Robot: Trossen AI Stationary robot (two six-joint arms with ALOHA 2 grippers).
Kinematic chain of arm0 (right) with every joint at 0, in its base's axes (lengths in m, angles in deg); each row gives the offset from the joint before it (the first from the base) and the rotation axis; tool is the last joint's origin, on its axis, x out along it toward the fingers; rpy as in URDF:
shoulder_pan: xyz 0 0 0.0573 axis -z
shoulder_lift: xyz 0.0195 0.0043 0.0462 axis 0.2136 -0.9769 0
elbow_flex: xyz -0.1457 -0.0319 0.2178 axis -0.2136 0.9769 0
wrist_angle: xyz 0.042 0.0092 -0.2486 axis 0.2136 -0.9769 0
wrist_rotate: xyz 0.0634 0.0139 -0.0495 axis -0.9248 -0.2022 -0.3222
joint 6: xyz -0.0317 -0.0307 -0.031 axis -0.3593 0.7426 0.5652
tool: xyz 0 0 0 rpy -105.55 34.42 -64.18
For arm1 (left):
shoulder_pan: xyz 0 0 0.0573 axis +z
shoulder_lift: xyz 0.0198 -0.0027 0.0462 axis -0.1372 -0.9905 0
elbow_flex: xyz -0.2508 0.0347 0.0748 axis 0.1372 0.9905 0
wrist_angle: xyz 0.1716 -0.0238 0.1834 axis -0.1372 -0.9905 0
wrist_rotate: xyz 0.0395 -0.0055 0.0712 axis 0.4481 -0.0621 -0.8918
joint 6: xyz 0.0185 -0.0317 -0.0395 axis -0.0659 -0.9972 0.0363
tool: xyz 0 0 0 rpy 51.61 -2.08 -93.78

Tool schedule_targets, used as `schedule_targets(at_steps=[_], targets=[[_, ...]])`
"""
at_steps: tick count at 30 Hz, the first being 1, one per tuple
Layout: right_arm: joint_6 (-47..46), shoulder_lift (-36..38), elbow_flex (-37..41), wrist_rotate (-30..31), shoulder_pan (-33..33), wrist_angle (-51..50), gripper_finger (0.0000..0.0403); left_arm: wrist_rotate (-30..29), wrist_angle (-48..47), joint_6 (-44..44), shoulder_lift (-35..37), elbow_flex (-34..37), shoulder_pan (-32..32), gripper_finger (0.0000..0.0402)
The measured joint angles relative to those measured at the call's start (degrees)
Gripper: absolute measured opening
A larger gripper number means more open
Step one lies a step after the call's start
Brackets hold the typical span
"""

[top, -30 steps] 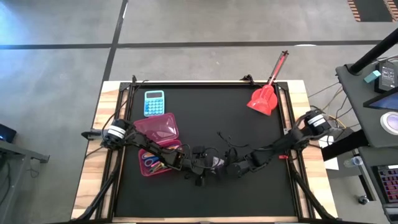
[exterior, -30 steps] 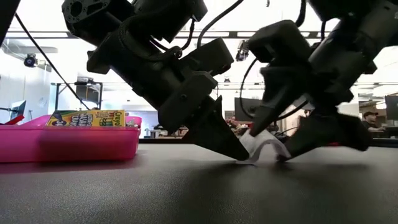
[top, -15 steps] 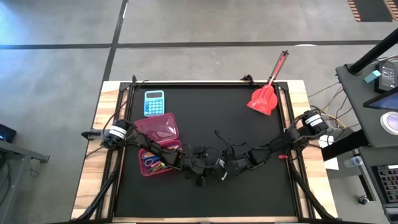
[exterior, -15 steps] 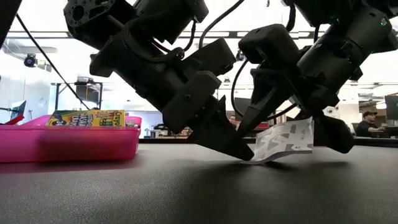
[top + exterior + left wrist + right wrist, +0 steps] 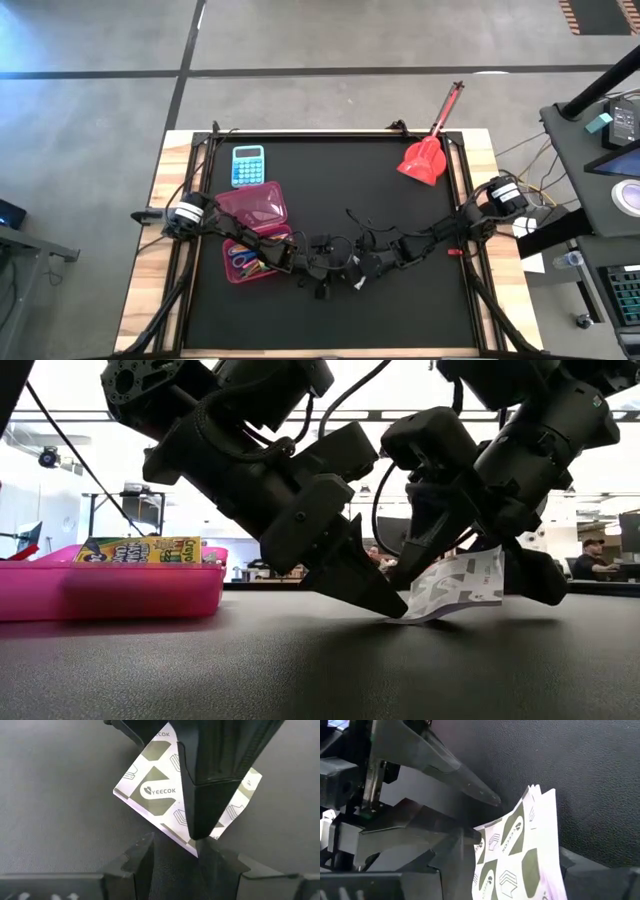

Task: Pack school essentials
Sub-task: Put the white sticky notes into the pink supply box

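A small white packet point(image 5: 150, 790) with an olive pattern stands tilted on the black mat near the table's middle, between both grippers. Its lower corner point(image 5: 405, 616) is on the mat. My right gripper point(image 5: 470, 575) is open around it. My left gripper point(image 5: 175, 850) is a little open, with its fingertips down at that lower corner. To the left is the open pink case point(image 5: 255, 225) holding the crayon box point(image 5: 140, 550), blue-handled scissors point(image 5: 240, 258) and pens. My right gripper has the packet's raised part point(image 5: 520, 845) between its two open fingers, which slant down from the table's right. One finger point(image 5: 210, 795) lies on the face turned toward my left arm. The packet is tilted, with only its lower corner on the mat. My left gripper has the packet's lower corner point(image 5: 192, 851) between its fingertips, against one finger point(image 5: 207, 851). The fingers slant down from the table's left onto the mat point(image 5: 392, 605).
A blue calculator point(image 5: 247, 165) lies beyond the pink case. The red long-handled scoop point(image 5: 428, 150) lies at the far right corner, its handle over the mat's edge. Bare mat point(image 5: 350, 190) stretches between the grippers and the far edge. People show in the room behind.
My right gripper has moved a little toward the left gripper and up, its open fingers now around the packet. The packet, which was arched on the mat between both grippers, now stands tilted on one corner. My left gripper stayed put.
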Motion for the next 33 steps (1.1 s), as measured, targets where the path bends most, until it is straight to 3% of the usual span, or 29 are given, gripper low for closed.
schedule_targets(at_steps=[12, 19, 28, 33], targets=[[0.7, 5.4, -0.1, -6.0, -0.1, -4.1, 0.0176, 0.5, -0.4, -0.2, 0.1, 0.0, 0.0, 0.0132], [1.2, 6.0, -0.1, -6.3, -0.2, -4.8, 0.0166, 0.5, -0.4, -0.2, 0.1, -0.1, 0.0, 0.0132], [5.7, 6.1, 0.1, -4.7, -0.2, -5.6, 0.0022, 1.5, -0.7, -0.2, 0.6, -0.1, -0.1, 0.0132], [7.4, 7.4, 0.1, -4.0, -0.3, -7.3, 0.0009, 4.7, -4.7, 0.0, 4.7, 0.3, -1.4, 0.0132]])
